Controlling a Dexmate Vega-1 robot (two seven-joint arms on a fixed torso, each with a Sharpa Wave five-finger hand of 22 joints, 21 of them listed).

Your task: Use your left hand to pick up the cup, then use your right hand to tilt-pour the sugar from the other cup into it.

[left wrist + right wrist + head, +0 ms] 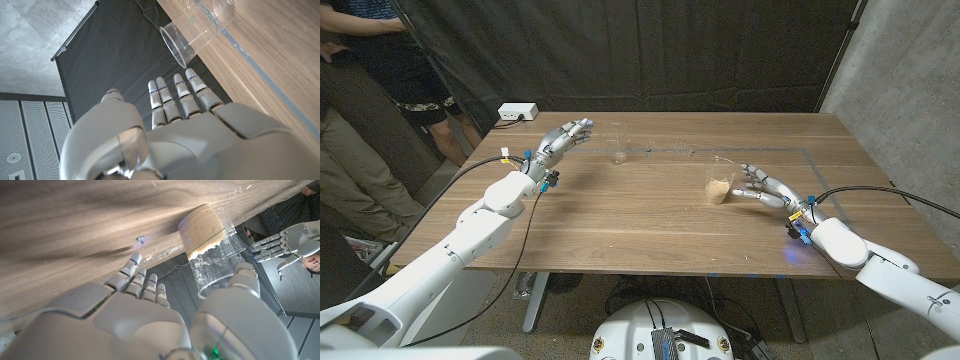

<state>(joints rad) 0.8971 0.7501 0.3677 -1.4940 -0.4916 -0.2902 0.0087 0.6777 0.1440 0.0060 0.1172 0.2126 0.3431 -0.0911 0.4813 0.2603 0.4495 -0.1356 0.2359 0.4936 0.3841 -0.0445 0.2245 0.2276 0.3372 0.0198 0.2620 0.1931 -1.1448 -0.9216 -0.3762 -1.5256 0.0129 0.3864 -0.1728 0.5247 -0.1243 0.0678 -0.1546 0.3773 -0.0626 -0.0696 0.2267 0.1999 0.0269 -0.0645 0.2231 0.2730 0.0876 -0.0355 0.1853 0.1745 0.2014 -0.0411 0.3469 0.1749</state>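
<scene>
Wooden table (650, 220), left hand (565, 137) raised with fingers spread, grasping nothing, near the empty clear cup (621, 150) at the far side, right hand (760, 186) released beside the sugar cup (719, 180), not gripping it.

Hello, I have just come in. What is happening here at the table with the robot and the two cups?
The robot is at the start of a pouring job. Its left hand reaches with open fingers toward the empty clear cup and does not hold it yet. Its right hand is open just beside the cup with sugar, which stands upright on the wooden table. Nothing is lifted or poured so far.
</scene>
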